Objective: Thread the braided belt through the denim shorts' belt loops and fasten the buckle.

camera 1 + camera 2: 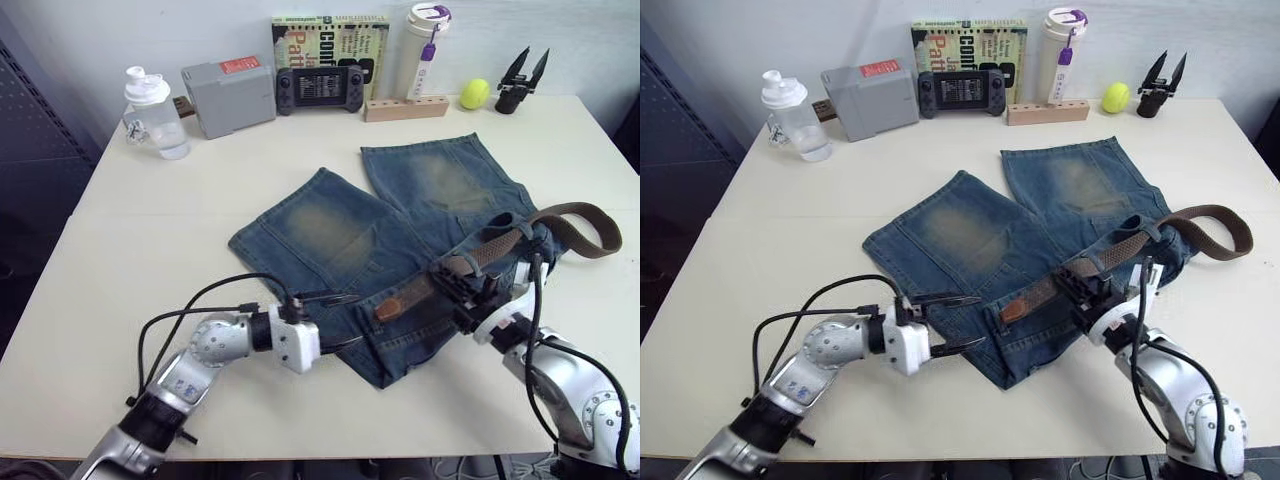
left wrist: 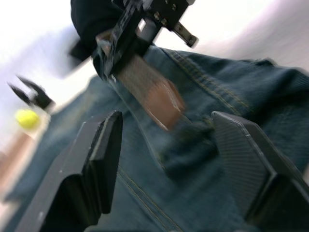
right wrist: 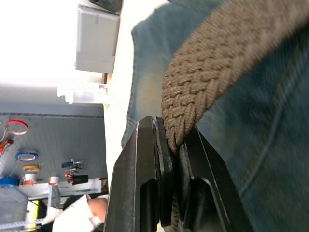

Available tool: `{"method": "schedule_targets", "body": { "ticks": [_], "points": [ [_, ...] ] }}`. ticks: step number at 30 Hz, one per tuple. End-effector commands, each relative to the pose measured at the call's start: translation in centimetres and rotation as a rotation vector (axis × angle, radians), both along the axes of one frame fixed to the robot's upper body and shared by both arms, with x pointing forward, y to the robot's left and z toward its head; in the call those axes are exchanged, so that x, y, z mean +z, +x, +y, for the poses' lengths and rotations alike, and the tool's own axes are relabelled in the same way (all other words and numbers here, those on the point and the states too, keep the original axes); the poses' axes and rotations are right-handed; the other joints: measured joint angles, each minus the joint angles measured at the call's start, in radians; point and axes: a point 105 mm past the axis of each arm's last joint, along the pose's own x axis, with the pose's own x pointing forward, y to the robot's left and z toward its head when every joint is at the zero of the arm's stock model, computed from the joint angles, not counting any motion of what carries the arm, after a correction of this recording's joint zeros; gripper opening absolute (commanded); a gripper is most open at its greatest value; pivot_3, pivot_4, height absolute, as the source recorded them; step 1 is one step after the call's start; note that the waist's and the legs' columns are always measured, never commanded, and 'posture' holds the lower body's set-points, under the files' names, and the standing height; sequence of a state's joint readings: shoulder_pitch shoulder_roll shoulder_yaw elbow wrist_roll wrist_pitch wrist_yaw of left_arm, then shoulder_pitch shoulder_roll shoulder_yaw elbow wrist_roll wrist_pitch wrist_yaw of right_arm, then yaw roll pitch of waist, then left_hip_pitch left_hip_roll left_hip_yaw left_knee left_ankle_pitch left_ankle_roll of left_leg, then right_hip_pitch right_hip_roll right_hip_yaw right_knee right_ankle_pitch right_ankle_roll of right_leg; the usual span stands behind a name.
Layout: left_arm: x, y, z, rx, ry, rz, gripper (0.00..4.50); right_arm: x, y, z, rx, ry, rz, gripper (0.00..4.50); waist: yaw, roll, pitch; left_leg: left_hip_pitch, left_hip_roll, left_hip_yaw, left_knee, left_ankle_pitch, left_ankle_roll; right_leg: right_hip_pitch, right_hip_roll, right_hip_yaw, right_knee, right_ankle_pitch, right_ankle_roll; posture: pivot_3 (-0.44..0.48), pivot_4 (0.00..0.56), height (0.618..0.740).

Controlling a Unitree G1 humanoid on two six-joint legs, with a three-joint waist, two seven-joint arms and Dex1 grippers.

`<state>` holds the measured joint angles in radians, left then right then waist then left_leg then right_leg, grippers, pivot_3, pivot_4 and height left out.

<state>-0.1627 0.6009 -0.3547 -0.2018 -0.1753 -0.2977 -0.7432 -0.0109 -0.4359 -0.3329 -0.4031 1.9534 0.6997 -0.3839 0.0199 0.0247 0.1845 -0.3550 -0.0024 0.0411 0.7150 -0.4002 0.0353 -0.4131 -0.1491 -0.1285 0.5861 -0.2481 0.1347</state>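
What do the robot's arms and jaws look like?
Both arms are shiny silver metal with black cables looping along them. The left gripper has a white block at the wrist and two thin, pointed black fingers. The right gripper is black and chunky, with a white wrist piece behind it.

The two head views look forward and down from above the near edge of the table [image 1: 120,300], taking in the whole tabletop up to the wall. They share almost the same scene, one set slightly to the side of the other. The left wrist view sits low and very close over the denim shorts [image 2: 231,111], looking between its own two fingers [image 2: 104,159] toward the leather tip of the braided belt [image 2: 157,94]. The right wrist view looks along its fingers [image 3: 145,183], closed on the belt weave, with the grey box [image 3: 96,41] far behind.
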Motion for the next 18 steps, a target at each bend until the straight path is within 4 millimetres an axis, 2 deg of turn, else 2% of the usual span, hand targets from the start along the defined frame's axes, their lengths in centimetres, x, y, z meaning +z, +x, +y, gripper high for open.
{"method": "schedule_targets", "body": {
  "ticks": [1, 4, 7, 18],
  "points": [
    [0.9, -1.5, 0.9, -0.014, -0.07, 0.159, 3.16, 1.2, 0.1, -0.7, 0.017, -0.022, -0.052, 0.0, 0.002, 0.001, 0.0, 0.0, 0.0, 0.0, 0.0, 0.0, 0.0, 0.0, 0.0, 0.0, 0.0, 0.0, 0.0, 0.0, 0.15, 0.726],
    [1.0, -1.6, 1.4, 0.057, -0.121, 0.267, 3.16, 0.8, 0.3, -0.8, 0.039, -0.105, -0.043, 0.0, 0.009, 0.001, 0.0, 0.0, -0.001, -0.001, 0.001, 0.0, 0.0, 0.001, 0.0, 0.0, -0.001, 0.0, 0.0, 0.0, 0.15, 0.726],
    [1.4, -1.7, 1.4, 0.086, -0.166, 0.313, 3.16, 0.0, 0.4, 0.1, 0.084, -0.174, -0.047, 0.0, 0.007, 0.001, 0.0, 0.0, -0.001, -0.001, 0.001, 0.0, 0.001, 0.002, 0.0, 0.001, -0.001, 0.0, 0.0, 0.0, 0.15, 0.726],
    [1.6, -2.0, 1.3, 0.111, -0.192, 0.359, 3.16, -0.8, 1.2, 0.9, 0.06, -0.222, -0.097, 0.0, 0.006, 0.001, 0.0, 0.0, -0.001, 0.0, 0.001, -0.001, 0.0, 0.001, 0.001, 0.001, -0.001, 0.0, 0.0, 0.0, 0.15, 0.726]
  ]
}}
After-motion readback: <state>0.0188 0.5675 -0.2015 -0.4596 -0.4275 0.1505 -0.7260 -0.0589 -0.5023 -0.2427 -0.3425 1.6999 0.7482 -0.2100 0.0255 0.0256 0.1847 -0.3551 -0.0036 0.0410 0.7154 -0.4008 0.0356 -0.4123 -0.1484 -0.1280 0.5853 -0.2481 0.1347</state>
